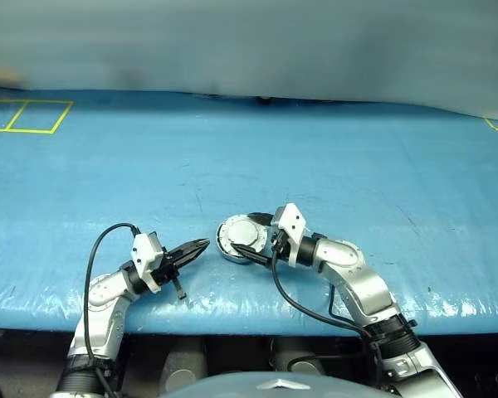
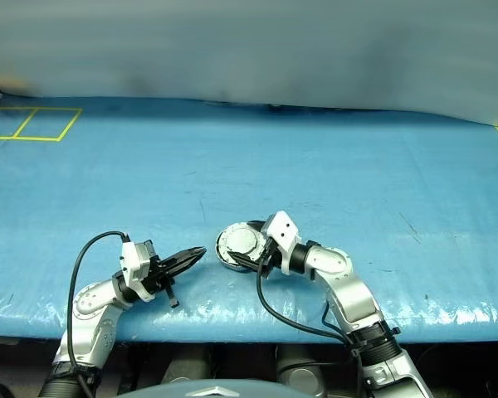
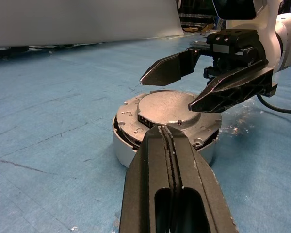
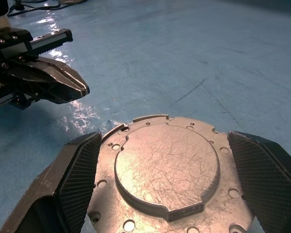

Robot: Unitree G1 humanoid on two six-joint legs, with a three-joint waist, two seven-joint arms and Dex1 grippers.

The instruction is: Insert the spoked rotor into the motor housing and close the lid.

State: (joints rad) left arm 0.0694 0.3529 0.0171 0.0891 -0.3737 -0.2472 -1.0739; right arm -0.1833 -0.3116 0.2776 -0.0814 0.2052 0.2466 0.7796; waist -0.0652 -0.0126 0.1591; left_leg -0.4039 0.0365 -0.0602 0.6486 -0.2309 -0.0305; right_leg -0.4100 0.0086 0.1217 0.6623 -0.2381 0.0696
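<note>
The blue table [image 1: 332, 157] is carrying the motor housing [image 3: 131, 150] near its front edge, at about six o'clock from the table's middle, with the lid [image 4: 167, 162] lying shut on top, so I am judging the job nearly finished. The right gripper [image 1: 251, 236] is standing at three o'clock of the housing, its fingers [image 4: 264, 172] spread wide to either side of the lid and grasping nothing. The left gripper [image 1: 201, 245] is waiting at nine o'clock, clenched on nothing, just clear of the casing. The spoked rotor is presumably sitting hidden inside. The risk: if the right arm is pulling away carelessly, a finger could be catching the rim, dragging the housing or lifting a poorly seated lid.
</note>
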